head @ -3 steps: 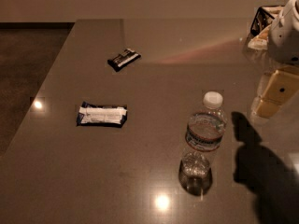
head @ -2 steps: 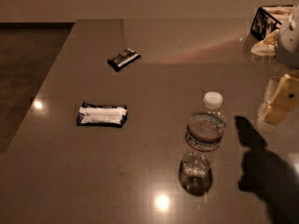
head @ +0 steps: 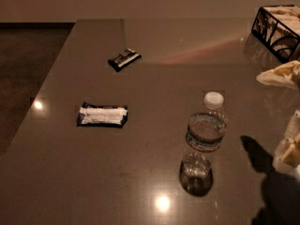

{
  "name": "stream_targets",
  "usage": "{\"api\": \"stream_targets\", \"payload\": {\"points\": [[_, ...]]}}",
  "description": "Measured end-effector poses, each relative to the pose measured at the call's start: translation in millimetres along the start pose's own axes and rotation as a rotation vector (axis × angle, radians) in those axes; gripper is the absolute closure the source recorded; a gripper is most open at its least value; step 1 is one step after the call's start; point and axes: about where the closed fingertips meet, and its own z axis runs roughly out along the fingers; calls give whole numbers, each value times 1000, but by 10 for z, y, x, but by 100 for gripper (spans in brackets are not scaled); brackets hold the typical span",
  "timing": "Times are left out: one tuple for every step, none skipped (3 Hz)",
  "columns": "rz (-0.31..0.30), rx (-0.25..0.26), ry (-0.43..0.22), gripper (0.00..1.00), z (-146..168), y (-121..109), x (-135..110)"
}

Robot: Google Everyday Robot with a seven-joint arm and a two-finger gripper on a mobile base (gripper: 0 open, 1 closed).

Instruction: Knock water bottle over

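The water bottle (head: pixel 205 137) stands upright on the counter (head: pixel 159 86), right of center and toward the near edge. Its white cap (head: pixel 213 100) is on, and the label band sits just below the shoulder. The end effector (head: pixel 291 146) shows only as a pale shape cut off by the right edge of the view. It is right of the bottle and apart from it, with bare counter between them. Whether it is open or closed cannot be told. A dark shadow (head: pixel 269 182) lies on the counter beneath it, near the bottom right corner.

A blue and white snack bar (head: pixel 102 115) lies flat to the left of the bottle, well apart from it. A small dark packet (head: pixel 124 59) lies farther back. At the far right corner stands a black wire basket (head: pixel 276 29), and a pale finger of the end effector shows just in front of it.
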Motion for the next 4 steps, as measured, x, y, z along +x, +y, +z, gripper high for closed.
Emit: {"api": "stream_targets", "payload": {"points": [[-28, -51, -143, 0, 182, 246, -195], [-59, -83, -261, 0, 288, 333, -512], [-75, -104, -340, 0, 318, 317, -758], [-44, -125, -375, 26, 383, 259, -859]]}}
